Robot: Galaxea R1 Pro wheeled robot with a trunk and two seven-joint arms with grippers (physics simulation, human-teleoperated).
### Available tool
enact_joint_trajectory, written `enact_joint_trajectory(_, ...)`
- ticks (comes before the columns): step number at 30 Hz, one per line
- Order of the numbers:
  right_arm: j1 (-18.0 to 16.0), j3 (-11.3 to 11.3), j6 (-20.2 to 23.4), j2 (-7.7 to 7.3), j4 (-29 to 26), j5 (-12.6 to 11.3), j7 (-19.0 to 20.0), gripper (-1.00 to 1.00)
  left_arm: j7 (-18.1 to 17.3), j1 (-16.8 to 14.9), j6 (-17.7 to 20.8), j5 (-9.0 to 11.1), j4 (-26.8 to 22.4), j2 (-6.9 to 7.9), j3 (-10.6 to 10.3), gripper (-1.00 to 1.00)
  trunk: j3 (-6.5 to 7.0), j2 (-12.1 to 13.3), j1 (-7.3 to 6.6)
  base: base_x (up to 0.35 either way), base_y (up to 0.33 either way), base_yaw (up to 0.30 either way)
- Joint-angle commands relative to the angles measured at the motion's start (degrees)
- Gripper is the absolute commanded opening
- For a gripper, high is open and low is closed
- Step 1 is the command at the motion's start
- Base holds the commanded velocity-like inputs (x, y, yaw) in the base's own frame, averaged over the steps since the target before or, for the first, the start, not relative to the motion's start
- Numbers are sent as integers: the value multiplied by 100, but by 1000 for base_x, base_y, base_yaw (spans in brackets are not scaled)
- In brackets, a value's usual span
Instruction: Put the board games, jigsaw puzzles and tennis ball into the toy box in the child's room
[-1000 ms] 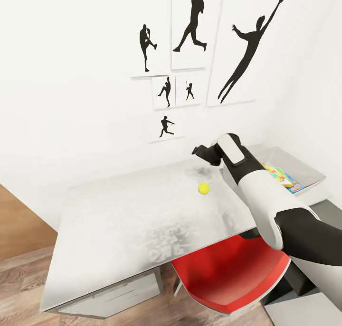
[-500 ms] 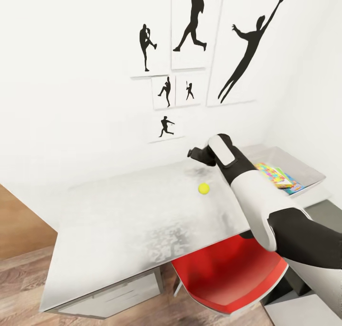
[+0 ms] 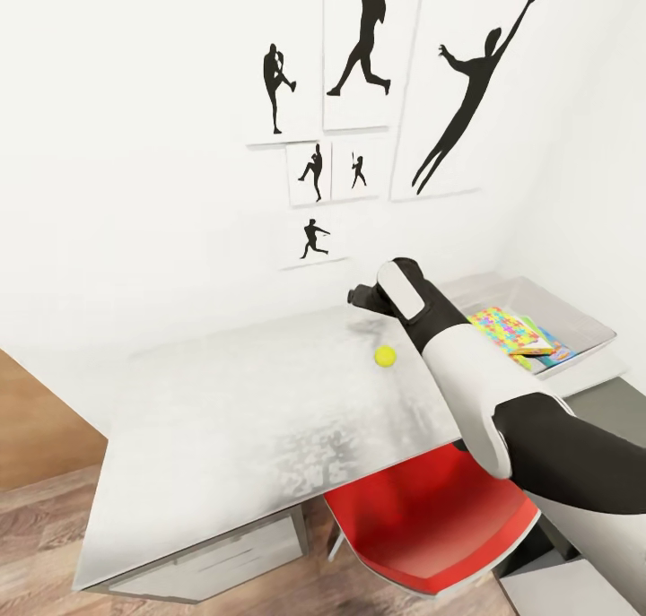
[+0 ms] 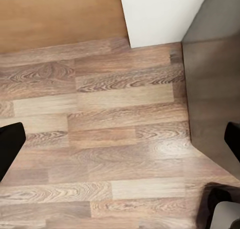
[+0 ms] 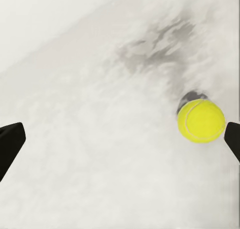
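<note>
On the table [image 3: 269,392], the tennis ball [image 3: 385,355] is the item in hand; it lies loose on the bare top, well left of the toy box [image 3: 574,316]. Right gripper [image 5: 120,139] hovers above with jaws spread wide (nothing held), ball near one fingertip. Next move: centre over ball, descend, close.

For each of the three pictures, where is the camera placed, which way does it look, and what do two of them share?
Head view: on the head, looking down at the table; the right arm and right hand show.
Left wrist view: on the left arm, facing the wooden floor; dark fingertips at the edges.
Right wrist view: on the right arm, facing the tabletop; fingertips at the edges.
Shared by head and right wrist views: the tennis ball.
</note>
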Motion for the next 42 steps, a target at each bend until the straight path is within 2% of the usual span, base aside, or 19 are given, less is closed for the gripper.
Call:
enact_joint_trajectory(1, -4, 31, -7, -2, 11, 5, -55, 100, -10, -13, 54, -45, -4, -5, 14, 100, -29, -53, 26, 0, 0, 0)
enact_joint_trajectory(4, -2, 27, -84, 3, 31, 269, -55, 100, 64, -13, 55, -45, -4, -9, 14, 100, -83, -173, 91, 0, 0, 0)
enact_joint_trajectory(10, -1, 20, -179, -2, 39, 515, -52, 100, 103, -13, 52, -47, -4, 9, 14, 100, -191, -414, 223, 0, 0, 0)
enact_joint_trajectory(17, 5, -8, -240, -19, 41, 580, -47, 100, 194, -13, 48, -56, -2, 20, 12, 100, -316, -695, 377, 0, 0, 0)
enact_joint_trajectory(28, 17, 14, -508, 11, 124, 597, -50, 100, 866, -12, 27, -264, 370, 4, 13, 100, -514, -1136, 619, 0, 0, 0)
enact_joint_trajectory(37, 18, 21, -556, 3, 670, 600, -53, 100, 989, -13, 28, -287, 440, 38, 10, 100, -675, -1497, 816, 0, 0, 0)
enact_joint_trajectory(42, 23, 34, -519, -2, 770, 619, -49, 100, 1004, -13, 26, -296, 456, 35, 8, 100, -765, -1697, 926, 0, 0, 0)
